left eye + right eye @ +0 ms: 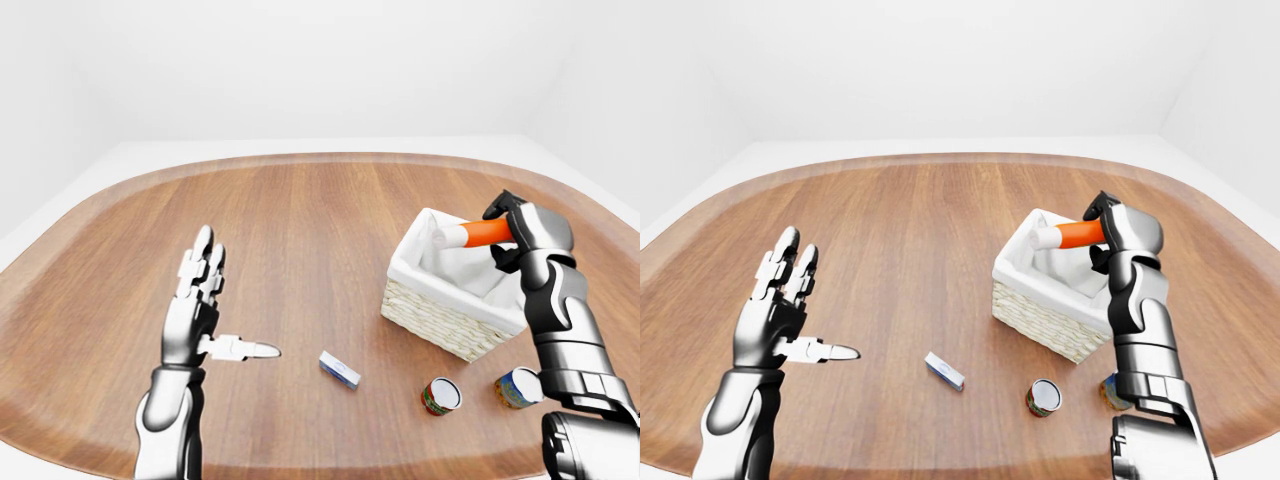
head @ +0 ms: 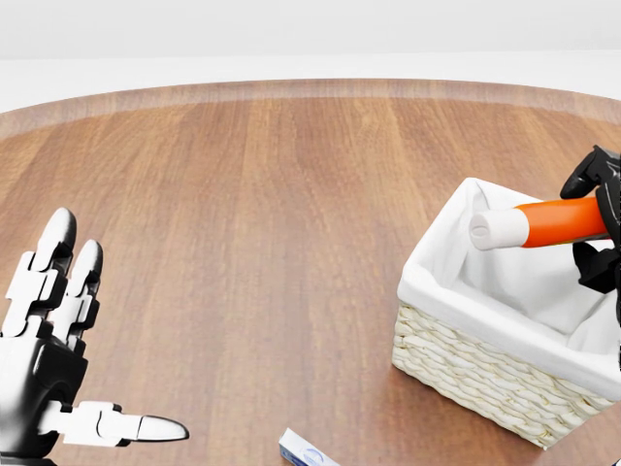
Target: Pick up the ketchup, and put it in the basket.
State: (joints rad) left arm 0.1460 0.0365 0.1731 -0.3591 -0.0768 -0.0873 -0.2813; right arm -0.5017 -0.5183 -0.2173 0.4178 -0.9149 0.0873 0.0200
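Left-eye view: your left hand (image 1: 197,310) idles with fingers spread above the table (image 1: 300,230). Right hand (image 1: 525,240) clamps the ketchup (image 2: 548,222), level over the basket (image 1: 440,320); lower into the liner before you release.

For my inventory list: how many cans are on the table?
2. One can lies below the basket in the left-eye view; another can sits right of it, beside the right arm.
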